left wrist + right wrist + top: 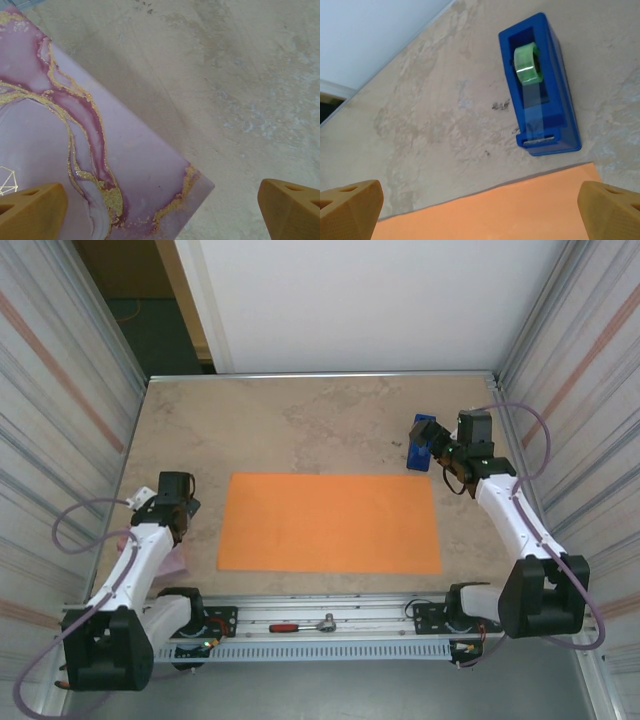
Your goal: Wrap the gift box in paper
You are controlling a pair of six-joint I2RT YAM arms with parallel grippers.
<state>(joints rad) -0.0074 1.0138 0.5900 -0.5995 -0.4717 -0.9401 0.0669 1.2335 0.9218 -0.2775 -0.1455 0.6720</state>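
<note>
Both jaws spread; gift box (125, 165) cropped.

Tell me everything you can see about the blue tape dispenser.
The tape dispenser is a blue, plastic-looking block with an open well holding a green roll of tape. A clear strip runs from the roll down to the cutter end, which faces the paper. It stands upright on the table, just beyond the paper's far right corner, with a narrow gap between them. Nothing else touches it.
</note>
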